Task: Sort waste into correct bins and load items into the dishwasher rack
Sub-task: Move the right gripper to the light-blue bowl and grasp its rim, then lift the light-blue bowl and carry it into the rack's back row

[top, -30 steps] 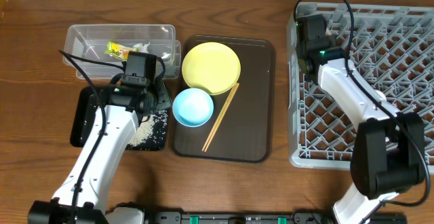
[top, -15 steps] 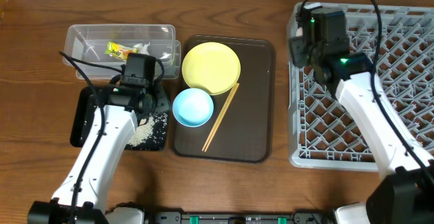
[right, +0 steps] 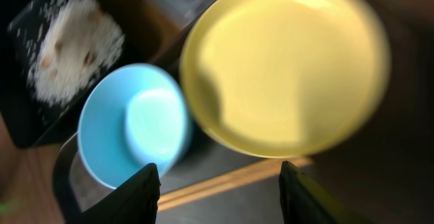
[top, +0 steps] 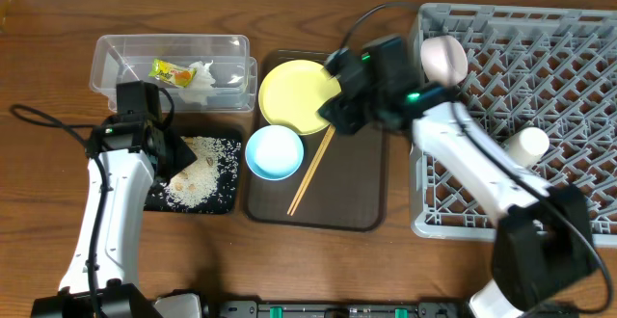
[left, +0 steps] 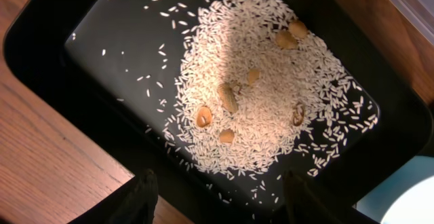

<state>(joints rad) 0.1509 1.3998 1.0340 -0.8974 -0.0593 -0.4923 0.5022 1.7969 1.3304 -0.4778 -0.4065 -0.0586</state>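
- Since a second ago, the right arm has swung off the dishwasher rack (top: 578, 77) to hang over the dark brown tray (top: 366, 183). The left arm has pulled back to the left, uncovering the rice (left: 264, 88).
- We see a brown wooden table (top: 386, 270) with a bare strip along its near side.
- Left gripper (left: 220, 200): fingers spread and empty above the black tray (left: 88, 27), whose rice holds a few tan bits.
- Right gripper (right: 217, 193): released, with nothing between its fingers. It hovers over the yellow plate (top: 294, 92) and the light blue bowl (top: 275, 152). This view is blurred.
- The chopsticks (top: 310, 172) lie slanted beside the bowl.
- The clear tub (top: 125, 53) holds the wrapper (top: 169, 69) and the tissue (top: 202, 72).
- The white bowl (top: 443, 58) and the white cup (top: 528, 145) sit in the rack, which runs off the right edge.
- Only a narrow gap separates the rack from the brown tray.
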